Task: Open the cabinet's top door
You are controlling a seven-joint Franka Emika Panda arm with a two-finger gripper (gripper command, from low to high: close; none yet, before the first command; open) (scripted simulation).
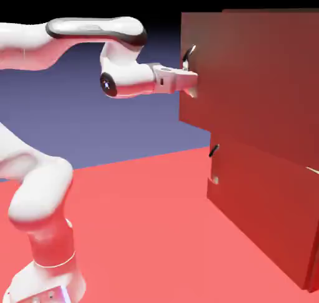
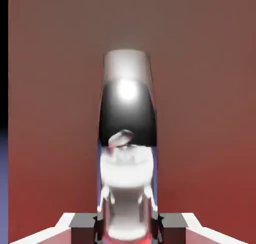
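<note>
The gripper (image 1: 189, 79) reaches level to the top door (image 1: 255, 84) of the cabinet (image 1: 268, 190), which stands on the red table (image 1: 143, 233) at the exterior view's right. Its jaws are clamped tight on the door's shiny handle (image 1: 189, 56). In the hand view the shiny handle (image 2: 127, 138) fills the middle, running up between the fingertips (image 2: 82, 223).

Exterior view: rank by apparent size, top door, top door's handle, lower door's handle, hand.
1. Top door, by far the largest.
2. Hand, shut on the top handle.
3. Top door's handle and lower door's handle: both tiny bars, look about alike; the hand covers part of the top one, so no ranking.
</note>
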